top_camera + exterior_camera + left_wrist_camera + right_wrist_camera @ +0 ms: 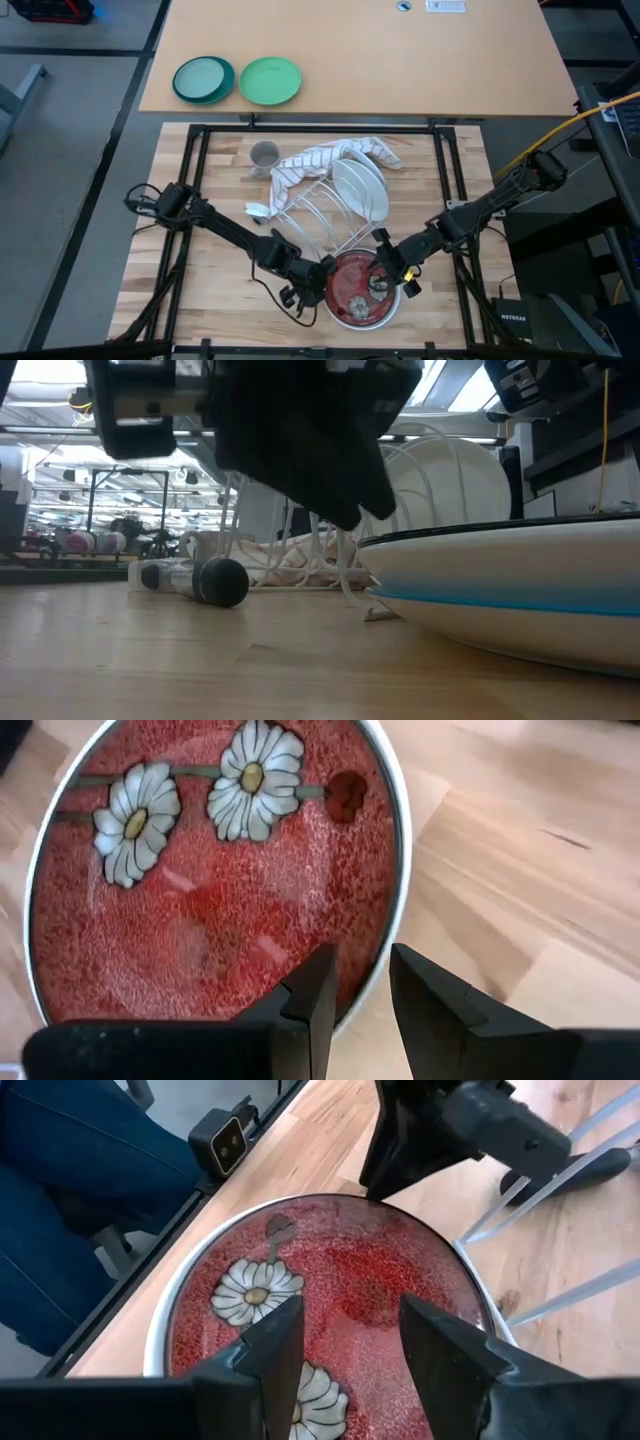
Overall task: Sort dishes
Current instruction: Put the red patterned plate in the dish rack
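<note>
The red-flowered plate (358, 285) lies face up on a stack of plates (520, 585) near the table's near edge. My left gripper (362, 1005) is open at the plate's left rim (392, 920), one finger over the plate and one outside it. My right gripper (350, 1350) is open well above the plate's right half (370, 1280). A white plate (360, 185) stands on edge in the white wire rack (315, 215). The small grey cup (264, 155) stands on the table left of the rack.
A striped cloth (335, 155) lies over the rack's far side. A small dark-capped object (200, 580) lies left of the rack. A teal plate (204, 78) and a green plate (270, 80) sit on the far table. A seated person's legs (80, 1190) show beyond the near edge.
</note>
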Controlling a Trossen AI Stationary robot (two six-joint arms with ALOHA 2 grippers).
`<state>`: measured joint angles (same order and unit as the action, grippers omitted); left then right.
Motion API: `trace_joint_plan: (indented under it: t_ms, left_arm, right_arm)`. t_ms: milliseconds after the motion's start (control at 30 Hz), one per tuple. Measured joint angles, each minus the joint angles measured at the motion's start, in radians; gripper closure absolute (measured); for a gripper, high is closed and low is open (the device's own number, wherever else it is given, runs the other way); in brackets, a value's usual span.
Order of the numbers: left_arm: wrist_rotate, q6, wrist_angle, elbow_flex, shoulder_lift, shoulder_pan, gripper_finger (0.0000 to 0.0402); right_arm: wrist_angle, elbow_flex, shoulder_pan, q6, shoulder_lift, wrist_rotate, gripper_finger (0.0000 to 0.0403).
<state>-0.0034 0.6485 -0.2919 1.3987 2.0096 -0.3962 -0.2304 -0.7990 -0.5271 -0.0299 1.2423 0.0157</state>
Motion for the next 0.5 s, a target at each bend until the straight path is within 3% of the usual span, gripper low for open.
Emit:
trace_joint_plan:
  t_ms: [500]
  left_arm:
    - [-0.064,0.173,0.036,0.003,0.062,0.003,0.0313]
  right_arm:
    - [-0.002,0.0,-0.01,0.0,0.0,0.026,0.0233]
